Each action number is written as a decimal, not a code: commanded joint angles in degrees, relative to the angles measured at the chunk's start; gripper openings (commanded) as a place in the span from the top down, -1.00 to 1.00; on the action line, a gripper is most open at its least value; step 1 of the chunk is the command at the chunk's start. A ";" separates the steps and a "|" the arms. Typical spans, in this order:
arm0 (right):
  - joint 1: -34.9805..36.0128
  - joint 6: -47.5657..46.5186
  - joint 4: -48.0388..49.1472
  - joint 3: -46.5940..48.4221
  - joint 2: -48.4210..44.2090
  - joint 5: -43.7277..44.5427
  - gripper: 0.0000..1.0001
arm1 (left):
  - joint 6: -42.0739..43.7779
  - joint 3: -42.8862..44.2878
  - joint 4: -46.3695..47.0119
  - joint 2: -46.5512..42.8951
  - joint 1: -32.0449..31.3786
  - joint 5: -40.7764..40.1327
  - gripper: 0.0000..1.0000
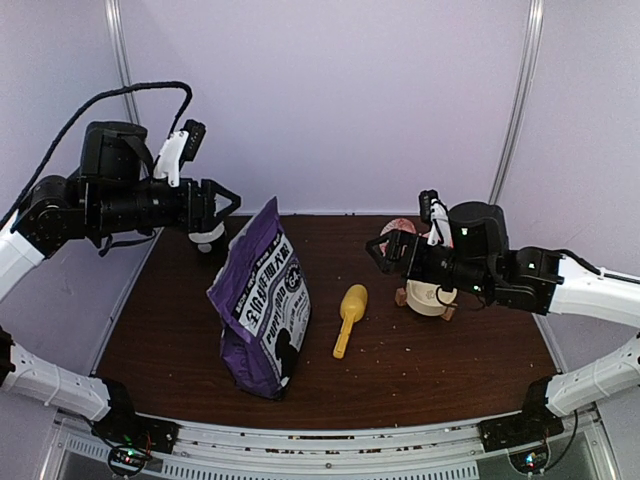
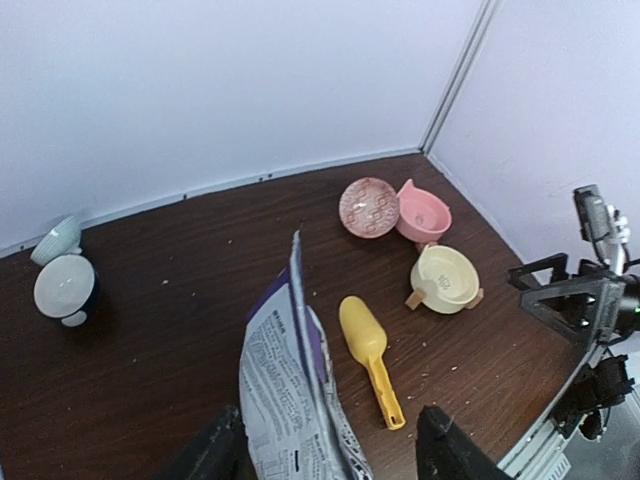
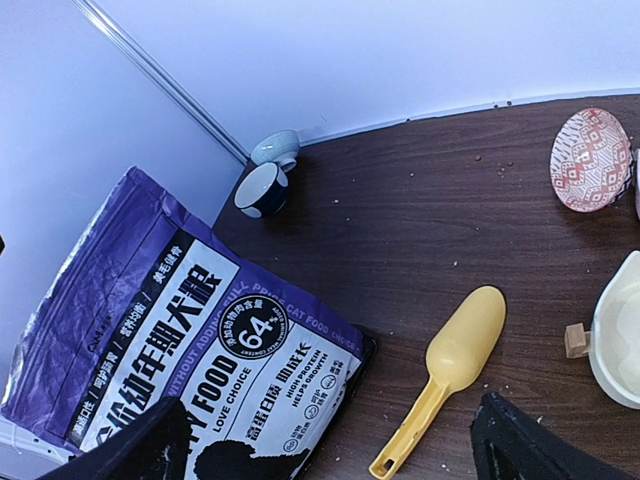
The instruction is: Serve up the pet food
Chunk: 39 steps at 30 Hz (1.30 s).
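Note:
No pet food shows; only crumbs lie on the table. A purple printed bag [image 1: 262, 300] stands upright at centre left, its top edge pinched together, also in the left wrist view [image 2: 295, 390] and the right wrist view [image 3: 190, 340]. A yellow scoop [image 1: 349, 316] lies empty on the table right of the bag, handle towards me [image 2: 368, 365] [image 3: 450, 370]. A cream bowl [image 1: 428, 297] [image 2: 447, 279] sits empty at the right. My left gripper [image 1: 232, 203] [image 2: 333, 440] is open, in the air left of the bag's top. My right gripper [image 1: 375, 252] [image 3: 333, 430] is open, in the air right of the scoop.
A pink bowl [image 2: 422, 213] and a patterned plate [image 2: 368, 205] [image 3: 592, 158] sit at the back right. Two small cups [image 2: 65, 288] [image 3: 262, 188] stand at the back left corner. The brown table [image 1: 400, 380] is walled at the back and sides.

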 commanded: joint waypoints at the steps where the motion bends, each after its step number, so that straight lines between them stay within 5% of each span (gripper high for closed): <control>1: 0.29 0.18 -1.51 1.46 -1.11 2.40 -1.00 | -2.33 -0.88 -3.05 0.71 2.28 0.83 -0.17; 9: 0.87 0.24 -1.28 1.69 -0.14 2.45 -1.00 | -2.64 -2.54 -4.53 2.36 2.94 1.47 0.13; 39: 1.43 -0.46 -2.57 2.50 1.61 2.73 -1.00 | -4.61 -7.67 0.95 3.37 6.34 9.11 0.57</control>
